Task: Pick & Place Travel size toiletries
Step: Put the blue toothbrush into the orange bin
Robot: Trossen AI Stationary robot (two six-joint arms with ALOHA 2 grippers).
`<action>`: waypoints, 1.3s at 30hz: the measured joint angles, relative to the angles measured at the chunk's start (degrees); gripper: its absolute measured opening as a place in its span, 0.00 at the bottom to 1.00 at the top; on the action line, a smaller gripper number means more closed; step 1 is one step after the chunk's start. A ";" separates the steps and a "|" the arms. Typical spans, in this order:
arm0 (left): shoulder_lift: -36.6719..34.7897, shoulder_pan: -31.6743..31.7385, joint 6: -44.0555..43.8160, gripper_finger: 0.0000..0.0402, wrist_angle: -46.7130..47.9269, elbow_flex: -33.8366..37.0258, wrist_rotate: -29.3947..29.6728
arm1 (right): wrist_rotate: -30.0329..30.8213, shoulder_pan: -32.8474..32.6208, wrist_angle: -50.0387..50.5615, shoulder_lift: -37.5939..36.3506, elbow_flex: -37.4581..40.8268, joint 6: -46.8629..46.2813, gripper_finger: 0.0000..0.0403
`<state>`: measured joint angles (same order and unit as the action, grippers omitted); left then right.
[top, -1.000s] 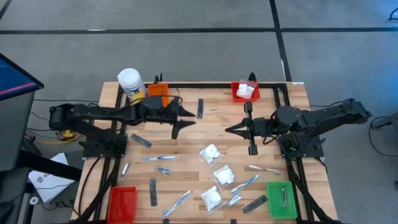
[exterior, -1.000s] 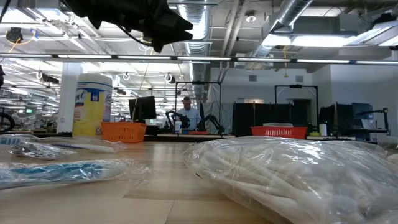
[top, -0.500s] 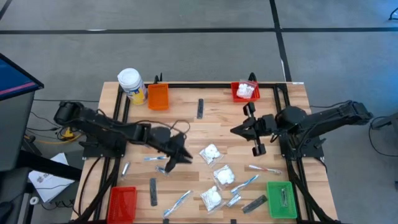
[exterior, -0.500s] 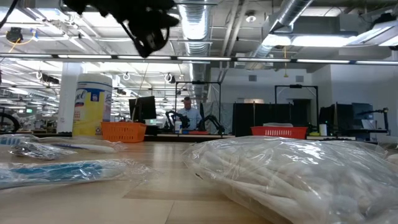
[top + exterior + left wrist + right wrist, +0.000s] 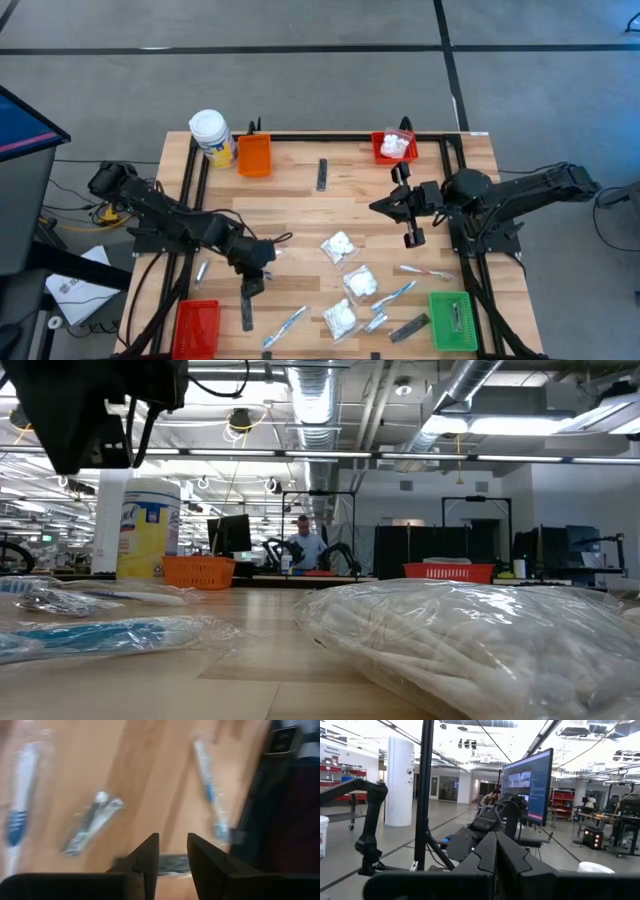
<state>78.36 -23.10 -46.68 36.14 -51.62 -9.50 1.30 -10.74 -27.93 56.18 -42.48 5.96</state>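
The toiletries lie scattered on the wooden table: white puffy packets, toothbrushes, dark flat bars and silvery sachets. My left gripper hangs tipped down over the near left part of the table. It stands narrowly open, just above one end of a dark bar, with nothing between its fingers. A sachet and a toothbrush lie beyond it. My right gripper is shut and held high over the right half, pointing toward the table's left.
An orange bin and a yellow jar stand at the far left. A red bin at the far right holds a white packet. Another red bin sits near left, a green bin near right. A packet fills the low view's foreground.
My left gripper has swung from beside the orange bin toward the table's near edge, tipped from level to pointing down, sunk lower, and drawn its fingers closer together. It now hangs over the dark bar at the near left. The toiletries lie as before.
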 joint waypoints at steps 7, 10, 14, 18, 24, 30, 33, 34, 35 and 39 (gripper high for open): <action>0.14 -0.95 13.78 0.24 0.05 -0.02 11.15 | 0.00 -0.04 0.95 0.00 -0.02 0.48 0.00; 0.12 -0.47 16.25 0.24 -0.24 -0.02 12.11 | 0.02 -0.04 1.62 0.00 -0.02 0.63 0.00; 0.13 -0.21 13.95 0.24 -3.53 -0.02 7.52 | 0.02 0.00 2.22 0.00 -0.02 2.51 0.00; 0.13 -1.06 10.29 0.24 -13.17 -0.02 -5.05 | 0.04 0.00 2.23 0.00 -0.04 3.04 0.00; 0.14 -4.17 4.26 0.24 -27.32 -0.02 -11.52 | 0.04 0.04 2.45 0.00 -0.04 3.04 0.00; 2.01 -8.08 1.52 0.24 -38.20 -0.02 -11.47 | 0.08 0.03 3.16 0.00 -0.04 3.04 0.00; 3.46 -9.52 1.34 0.24 -43.44 -0.05 -11.93 | 0.11 0.02 4.22 0.00 -0.07 3.04 0.00; 4.03 -9.84 1.32 0.24 -45.10 -0.03 -11.93 | 0.11 0.02 4.40 0.00 -0.07 3.04 0.00; 4.51 -9.97 1.32 0.24 -46.36 -0.04 -11.91 | 0.11 0.02 4.77 0.00 -0.08 3.04 0.00; 6.49 -10.40 -0.60 0.24 -47.15 -0.84 -12.20 | 0.07 -0.10 8.03 0.00 -0.09 0.51 0.00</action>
<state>84.85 -33.50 -47.28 -11.02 -52.45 -21.71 1.37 -10.84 -19.90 56.18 -42.57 6.47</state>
